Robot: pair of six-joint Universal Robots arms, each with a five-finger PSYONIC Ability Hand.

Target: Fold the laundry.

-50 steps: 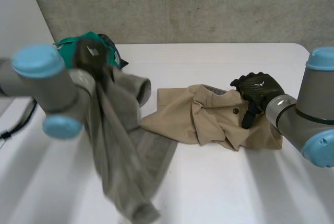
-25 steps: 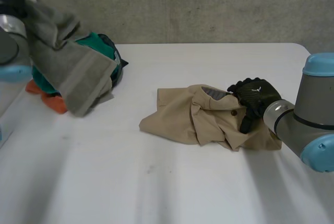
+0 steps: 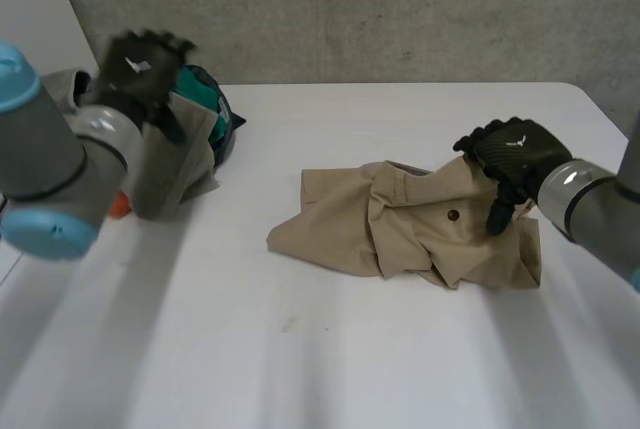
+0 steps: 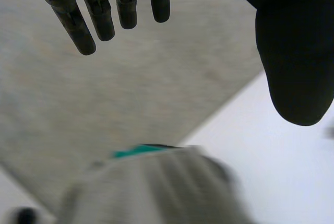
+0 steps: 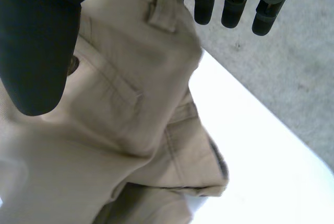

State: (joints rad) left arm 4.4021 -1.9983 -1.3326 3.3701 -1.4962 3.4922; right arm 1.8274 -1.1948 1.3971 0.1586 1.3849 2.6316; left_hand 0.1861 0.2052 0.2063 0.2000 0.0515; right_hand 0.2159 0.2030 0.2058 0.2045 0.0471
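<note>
Crumpled tan trousers (image 3: 410,224) lie on the white table (image 3: 350,359) right of centre, with a button (image 3: 453,215) showing. My right hand (image 3: 510,154) hovers open just over their right end; the tan cloth (image 5: 135,109) lies under its palm, its fingers (image 5: 229,4) straight and empty. A grey garment (image 3: 165,164) rests on the pile at the far left, over green clothes (image 3: 200,89). My left hand (image 3: 140,64) is open above that pile, fingers (image 4: 99,15) spread, holding nothing. Below it the grey garment (image 4: 156,187) and a green strip (image 4: 138,151) show.
The pile at the table's far left corner also holds dark cloth (image 3: 225,124) and something orange (image 3: 120,206). A grey concrete wall (image 3: 380,9) stands behind the table. Bare white tabletop stretches across the front and between the pile and the trousers.
My left hand carried the grey garment from mid-table up and left to the pile, then let go of it. My right hand lifted slightly over the trousers' right end.
</note>
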